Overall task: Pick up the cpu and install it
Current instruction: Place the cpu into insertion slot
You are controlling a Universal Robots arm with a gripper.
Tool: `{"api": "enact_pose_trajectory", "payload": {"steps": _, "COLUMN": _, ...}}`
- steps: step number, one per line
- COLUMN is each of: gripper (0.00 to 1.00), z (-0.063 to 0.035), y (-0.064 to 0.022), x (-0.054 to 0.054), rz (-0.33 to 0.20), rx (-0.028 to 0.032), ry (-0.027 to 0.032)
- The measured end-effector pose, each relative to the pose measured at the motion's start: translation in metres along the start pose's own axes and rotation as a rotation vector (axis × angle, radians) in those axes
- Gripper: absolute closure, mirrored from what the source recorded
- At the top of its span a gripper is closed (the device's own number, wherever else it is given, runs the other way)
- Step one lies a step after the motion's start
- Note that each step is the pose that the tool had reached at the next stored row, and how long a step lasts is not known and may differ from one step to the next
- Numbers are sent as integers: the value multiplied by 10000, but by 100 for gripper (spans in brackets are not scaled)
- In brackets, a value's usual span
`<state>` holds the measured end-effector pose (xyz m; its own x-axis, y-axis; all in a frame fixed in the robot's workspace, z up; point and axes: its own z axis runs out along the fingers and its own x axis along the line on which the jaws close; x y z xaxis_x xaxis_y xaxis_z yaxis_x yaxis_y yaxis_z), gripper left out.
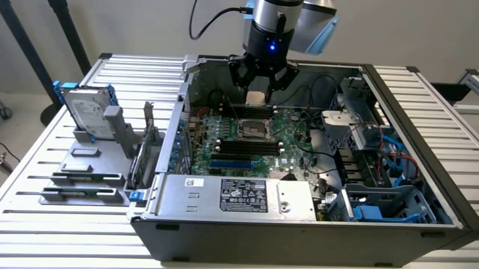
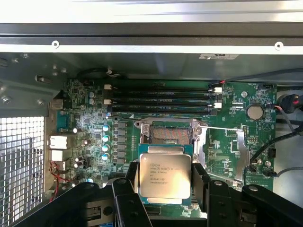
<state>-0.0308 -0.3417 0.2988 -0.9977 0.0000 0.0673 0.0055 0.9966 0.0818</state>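
Note:
The cpu [image 2: 164,175], a small square chip with a silver metal top and printed text, hangs flat between my black fingers [image 2: 131,176]. My gripper [image 2: 164,178] is shut on it by two opposite edges. In the exterior view the gripper [image 1: 258,92] holds the cpu [image 1: 256,98] inside the open computer case, a little above the motherboard [image 1: 224,159]. The open cpu socket [image 1: 254,130] lies just below and in front of the chip. In the wrist view the socket [image 2: 169,135] shows its bare contacts, with its metal frame lifted.
Memory sticks [image 2: 161,99] sit in slots beside the socket. The case walls [image 1: 408,112] ring the board, with a power supply [image 1: 239,196] at the front and cables [image 1: 374,151] at the exterior view's right. A hard drive with blue rails [image 1: 88,109] stands on a grey fixture [image 1: 90,168] outside.

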Motion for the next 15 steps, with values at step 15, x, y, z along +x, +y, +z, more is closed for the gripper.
{"api": "enact_pose_trajectory", "payload": {"steps": 15, "gripper": 46, "z": 72, "y": -6, "x": -1, "rz": 2352, "rx": -160, "ry": -194}}
